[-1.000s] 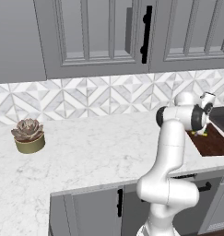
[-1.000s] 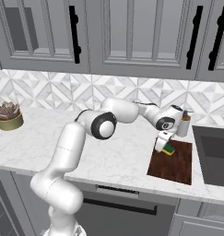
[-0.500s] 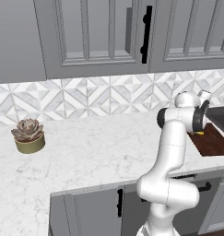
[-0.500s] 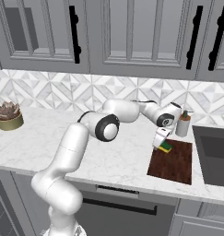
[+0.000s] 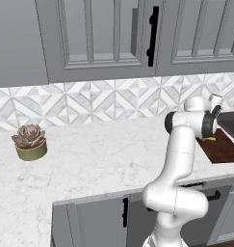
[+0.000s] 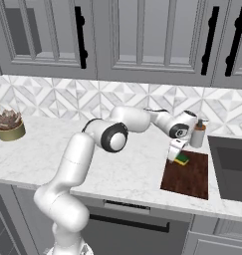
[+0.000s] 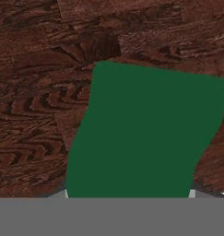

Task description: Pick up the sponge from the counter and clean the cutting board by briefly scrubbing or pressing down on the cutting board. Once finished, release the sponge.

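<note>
On the cutting board [image 6: 188, 173], near its back-left corner, the gripper [image 6: 176, 151] clamps the sponge [image 6: 181, 159] — green side up. Risk: 1 sideways scrub shoves the board towards the sink [image 6: 231, 164] — or tears the sponge out of the grip.

The sponge [image 6: 181, 159] under the end effector [image 6: 176, 151] has a dark green top over yellow. The board [image 6: 189, 175] below it is dark reddish-brown with swirling wood grain. The bench [image 6: 122, 169] around is white marble, faintly grey-veined. Far left, a dusty pink-brown plant [image 5: 28, 135] sits in an olive pot.
</note>
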